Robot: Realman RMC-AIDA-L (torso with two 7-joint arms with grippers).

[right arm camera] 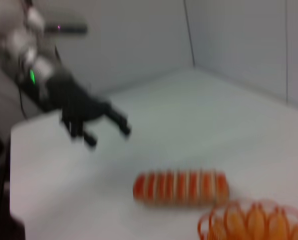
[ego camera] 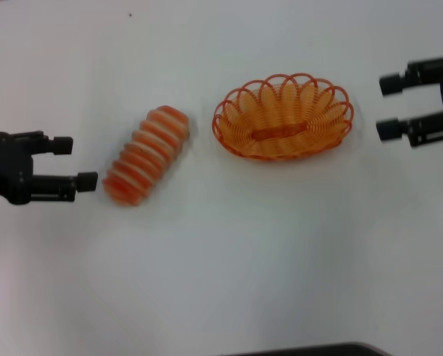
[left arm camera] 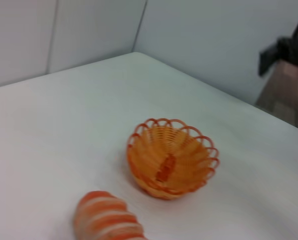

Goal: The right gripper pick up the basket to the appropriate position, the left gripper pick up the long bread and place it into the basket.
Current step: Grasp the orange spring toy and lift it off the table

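The long bread [ego camera: 147, 154], orange and cream ribbed, lies on the white table left of centre. The empty orange wire basket [ego camera: 236, 137] stands just to its right. My left gripper [ego camera: 76, 163] is open and empty, a short way left of the bread's near end and apart from it. My right gripper [ego camera: 386, 106] is open and empty, a short gap to the right of the basket. The left wrist view shows the basket [left arm camera: 139, 170] and one end of the bread [left arm camera: 106, 220]. The right wrist view shows the bread [right arm camera: 181, 187], the basket's rim [right arm camera: 253, 220] and the left gripper [right arm camera: 109, 136] beyond.
The white table [ego camera: 221, 259] spreads around both things. A dark edge [ego camera: 303, 350] shows at the bottom of the head view. Pale walls [left arm camera: 89, 30] stand behind the table in the wrist views.
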